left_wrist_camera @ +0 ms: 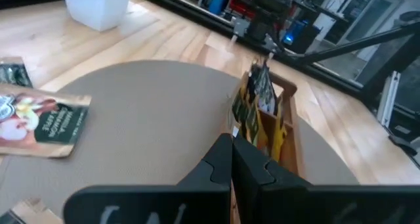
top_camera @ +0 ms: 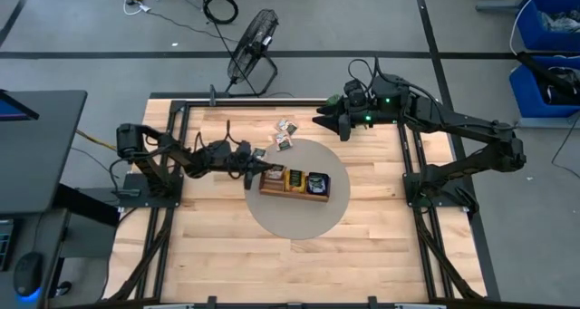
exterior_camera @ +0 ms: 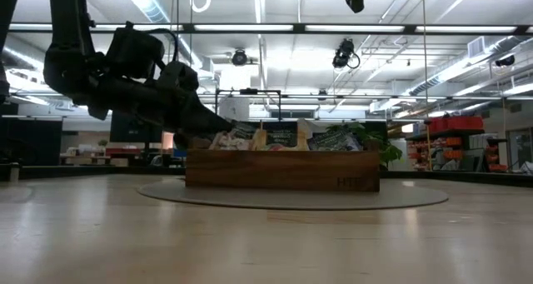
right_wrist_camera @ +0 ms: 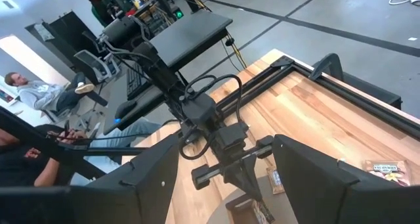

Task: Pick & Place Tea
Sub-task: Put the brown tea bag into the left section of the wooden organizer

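Seen from above, a wooden table carries a round grey mat [top_camera: 272,220] at its centre, and on the mat lies a long wooden tray [top_camera: 294,192] already holding upright tea packets [exterior_camera: 281,135] in its compartments. More loose tea packets [top_camera: 284,135] lie flat near the mat's 12 o'clock edge, and the left wrist view shows one green packet [left_wrist_camera: 44,122] face up on the mat. The left gripper [top_camera: 251,159] hangs just at the tray's 9 o'clock end, its two fingers closed on a tea packet. The right gripper [top_camera: 342,124] waits raised at about 1 o'clock from the mat, its fingers spread wide and empty. By my reading, the left arm is putting this packet into the tray, so the step in hand is to let go of it. To fetch another loose one after that, it should swing toward 12 o'clock, open its fingers before descending, and come down on a single packet's edge, well clear of neighbours, since flat packets slide and two may lift together. It should also rise clear of the tray wall first so as not to knock the standing packets.
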Controlling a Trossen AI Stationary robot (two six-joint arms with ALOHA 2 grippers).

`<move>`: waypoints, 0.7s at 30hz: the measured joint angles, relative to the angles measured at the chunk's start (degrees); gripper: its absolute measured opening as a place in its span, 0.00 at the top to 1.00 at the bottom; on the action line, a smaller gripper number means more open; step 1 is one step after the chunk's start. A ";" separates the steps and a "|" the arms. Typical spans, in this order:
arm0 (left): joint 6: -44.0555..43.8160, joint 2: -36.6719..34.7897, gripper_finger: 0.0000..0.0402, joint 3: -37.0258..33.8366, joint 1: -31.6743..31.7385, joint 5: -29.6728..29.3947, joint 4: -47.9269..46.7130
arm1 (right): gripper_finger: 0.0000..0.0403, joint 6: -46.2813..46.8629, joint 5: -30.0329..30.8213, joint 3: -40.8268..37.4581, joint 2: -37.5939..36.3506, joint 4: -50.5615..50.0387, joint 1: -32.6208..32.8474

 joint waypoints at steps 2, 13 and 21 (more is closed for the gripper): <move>-0.22 -0.02 1.00 -0.47 -0.01 0.02 -0.09 | 0.36 0.00 0.00 0.00 0.00 0.00 0.00; -1.24 -0.02 0.94 -0.51 0.07 -1.37 -0.83 | 0.36 -0.02 0.00 0.00 0.00 0.00 -0.01; -2.12 -0.02 0.72 -0.51 0.13 -2.48 -0.85 | 0.36 -0.15 0.00 0.00 0.00 0.02 0.00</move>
